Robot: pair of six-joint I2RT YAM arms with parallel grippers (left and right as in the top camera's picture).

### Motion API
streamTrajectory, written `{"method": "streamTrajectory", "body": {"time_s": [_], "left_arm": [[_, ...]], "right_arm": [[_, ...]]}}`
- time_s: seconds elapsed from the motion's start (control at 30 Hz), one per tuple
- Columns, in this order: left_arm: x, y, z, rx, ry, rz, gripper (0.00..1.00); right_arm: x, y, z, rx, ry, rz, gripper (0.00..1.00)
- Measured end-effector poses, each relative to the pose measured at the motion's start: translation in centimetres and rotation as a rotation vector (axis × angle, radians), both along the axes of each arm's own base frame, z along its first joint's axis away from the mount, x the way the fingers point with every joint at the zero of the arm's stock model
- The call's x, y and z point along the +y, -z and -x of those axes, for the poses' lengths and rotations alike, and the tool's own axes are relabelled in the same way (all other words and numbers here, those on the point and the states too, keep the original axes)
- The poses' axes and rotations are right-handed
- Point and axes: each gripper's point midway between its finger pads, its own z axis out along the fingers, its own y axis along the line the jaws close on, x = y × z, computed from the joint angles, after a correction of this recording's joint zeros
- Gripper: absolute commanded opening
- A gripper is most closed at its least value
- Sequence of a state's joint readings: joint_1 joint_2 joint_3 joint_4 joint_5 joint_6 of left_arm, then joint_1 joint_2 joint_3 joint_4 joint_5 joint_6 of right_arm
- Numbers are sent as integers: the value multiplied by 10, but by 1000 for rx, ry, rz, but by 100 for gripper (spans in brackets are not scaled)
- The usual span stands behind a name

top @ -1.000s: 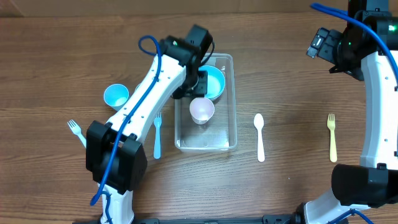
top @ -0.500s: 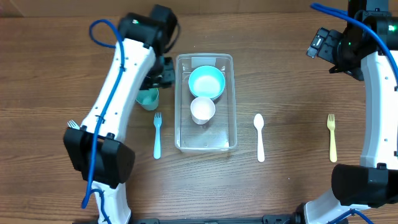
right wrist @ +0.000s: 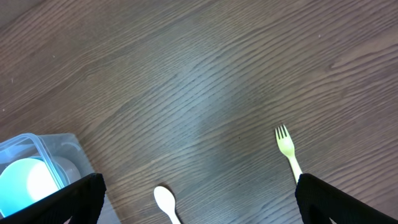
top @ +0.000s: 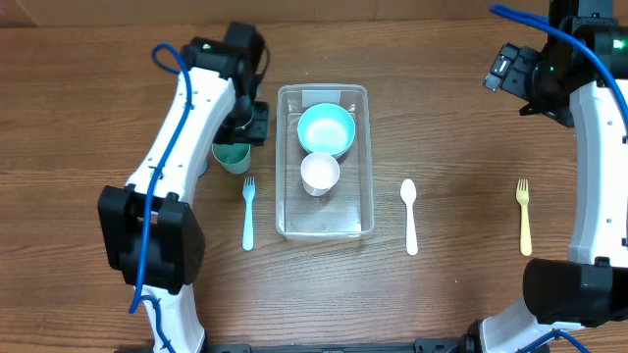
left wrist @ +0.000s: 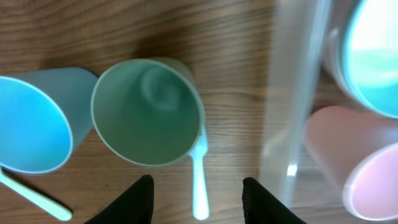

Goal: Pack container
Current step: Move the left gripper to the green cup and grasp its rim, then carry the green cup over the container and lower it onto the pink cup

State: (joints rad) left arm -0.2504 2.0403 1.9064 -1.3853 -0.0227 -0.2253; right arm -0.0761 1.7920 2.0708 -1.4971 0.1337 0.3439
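Wood-grain table (top: 451, 118) holds the container (top: 325, 224); left fingers (left wrist: 134, 202) apart, right fingers (right wrist: 74, 202) seemingly apart too.

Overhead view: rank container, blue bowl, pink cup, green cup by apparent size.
container
blue bowl
pink cup and green cup: about alike; left arm partly covers the green cup, so no ranking.

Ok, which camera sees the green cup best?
The left wrist camera: the green cup fills the middle and you look straight into its open mouth. The overhead camera shows only part of it, peeking out from under the left arm. The right wrist camera misses it.
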Motion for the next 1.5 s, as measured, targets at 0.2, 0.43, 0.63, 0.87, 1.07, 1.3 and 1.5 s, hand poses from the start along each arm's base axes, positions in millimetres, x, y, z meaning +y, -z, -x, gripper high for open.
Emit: {"method": "streamTrajectory", "body": {"time_s": [0.2, 0.43, 0.63, 0.87, 1.07, 1.3, 1.5], "left_arm": [[27, 27, -4, 15, -22, 17, 52], [23, 45, 5, 48, 61, 17, 51], [23, 45, 5, 49, 107, 15, 51], [23, 49, 7, 56, 139, 13, 41], [15, 67, 15, 73, 191, 9, 22], [16, 70, 18, 81, 206, -1, 13], [17, 68, 20, 89, 205, -5, 6]], "right_arm": [[0, 0, 0, 0, 0, 0, 100], [0, 0, 0, 0, 0, 0, 100], [0, 0, 0, -1, 0, 1, 100], [0, 0, 0, 0, -1, 0, 100], [0, 0, 0, 0, -1, 0, 100], [0, 0, 0, 0, 0, 1, 100], [0, 0, 0, 0, 0, 0, 100]]}}
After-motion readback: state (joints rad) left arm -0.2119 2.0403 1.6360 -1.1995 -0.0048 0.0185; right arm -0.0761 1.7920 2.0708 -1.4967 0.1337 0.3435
